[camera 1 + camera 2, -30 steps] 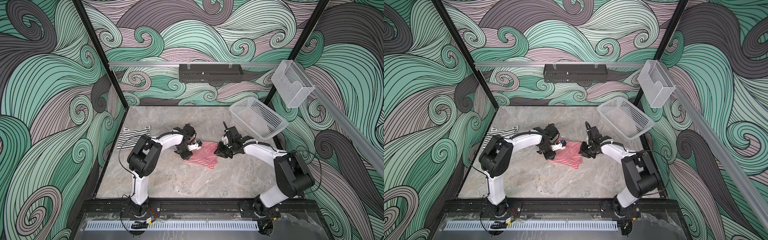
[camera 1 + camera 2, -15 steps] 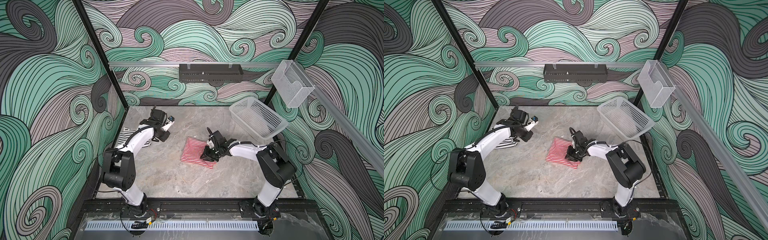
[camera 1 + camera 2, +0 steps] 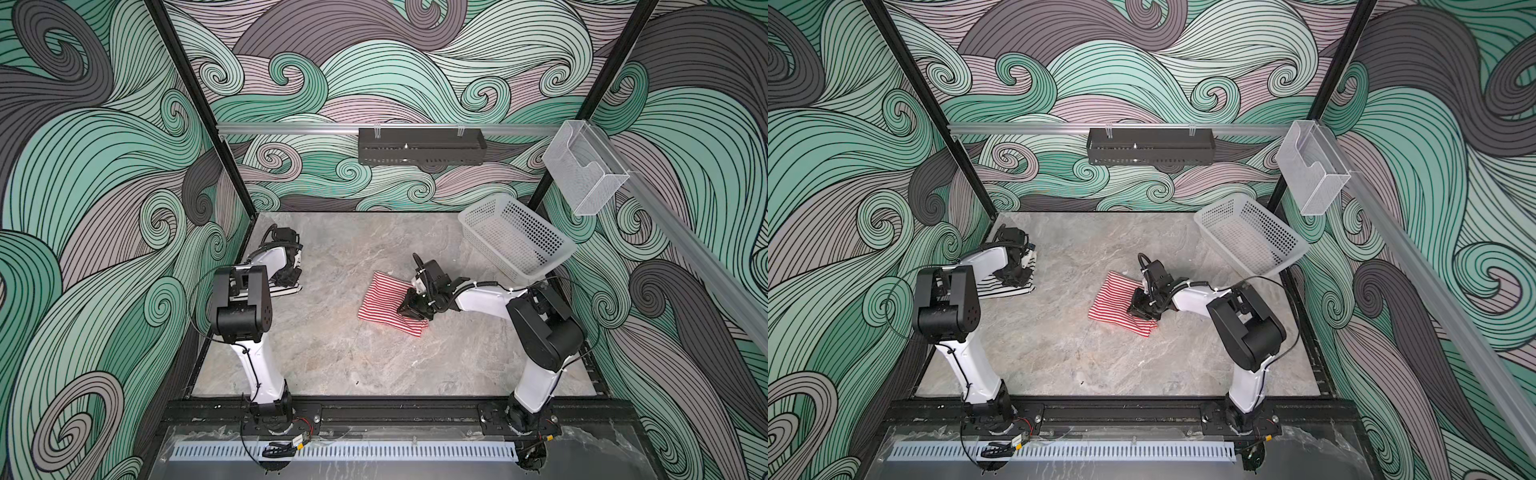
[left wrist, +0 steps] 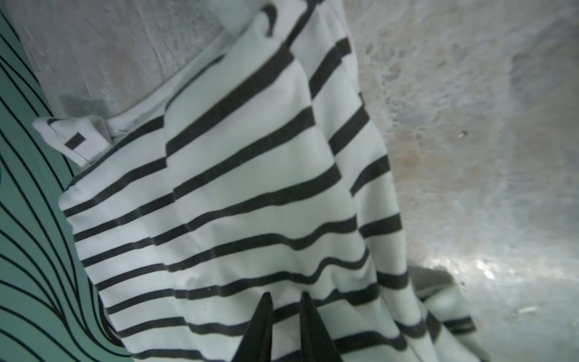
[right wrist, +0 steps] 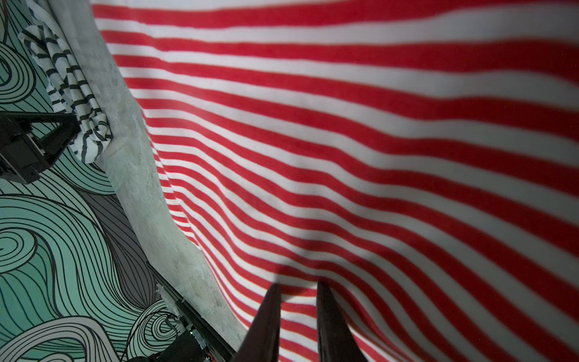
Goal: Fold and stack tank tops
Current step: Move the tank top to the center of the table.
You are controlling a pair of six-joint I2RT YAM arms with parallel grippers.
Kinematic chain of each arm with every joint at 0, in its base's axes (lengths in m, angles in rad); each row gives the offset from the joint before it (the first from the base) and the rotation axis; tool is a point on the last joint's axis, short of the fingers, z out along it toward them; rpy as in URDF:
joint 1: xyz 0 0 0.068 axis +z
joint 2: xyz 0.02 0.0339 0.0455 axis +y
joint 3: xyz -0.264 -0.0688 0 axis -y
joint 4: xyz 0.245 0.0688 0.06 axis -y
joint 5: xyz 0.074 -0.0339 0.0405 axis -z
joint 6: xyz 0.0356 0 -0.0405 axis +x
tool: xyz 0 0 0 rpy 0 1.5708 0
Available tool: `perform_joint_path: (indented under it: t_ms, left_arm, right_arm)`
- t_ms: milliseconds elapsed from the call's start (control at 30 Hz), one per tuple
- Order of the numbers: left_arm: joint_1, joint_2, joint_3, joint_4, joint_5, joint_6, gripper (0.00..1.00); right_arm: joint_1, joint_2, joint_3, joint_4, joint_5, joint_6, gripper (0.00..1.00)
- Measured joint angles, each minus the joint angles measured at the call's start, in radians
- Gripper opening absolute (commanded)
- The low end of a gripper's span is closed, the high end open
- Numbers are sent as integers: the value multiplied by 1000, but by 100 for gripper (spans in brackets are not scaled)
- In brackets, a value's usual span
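Under each gripper, its own top, the two well apart
red-and-white top (image 3: 382, 301) beneath right gripper (image 5: 296, 286), black-and-white top (image 4: 250, 188) beneath left gripper (image 4: 285, 297); both barely parted, grip unclear.

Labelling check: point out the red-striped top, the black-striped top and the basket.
red-striped top (image 3: 384, 303), top view, folded middle.
black-striped top (image 4: 250, 194), left wrist view, cloth middle.
basket (image 3: 482, 232), top view, perforated wall.

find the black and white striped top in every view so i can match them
top view: black-and-white top at the table's left edge, mostly under the left arm
top view: black-and-white top, same spot, more stripes showing
left wrist: black-and-white top fills most of the frame
right wrist: black-and-white top, small, beyond the red-and-white top
shared landmark: the wave-patterned wall right beside it
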Motion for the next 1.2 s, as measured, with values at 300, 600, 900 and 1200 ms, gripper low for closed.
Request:
perform_joint_path:
  t_ms: [300,600,900,1200]
  left_arm:
    - [-65,47,28,-23,0,18,19]
    - [-338,35,37,-95,40,13,19]
    - [-541,150,254,-307,270,-69,20]
    - [-689,254,431,-385,376,-115,20]
  right_arm:
    - [-127,-83,-137,31,-19,-2,23]
    - [-258,-175,-239,8,-41,-43,23]
    - [-349,-318,-321,-149,13,-92,24]
    - [-476,-402,-335,-249,12,-164,27]
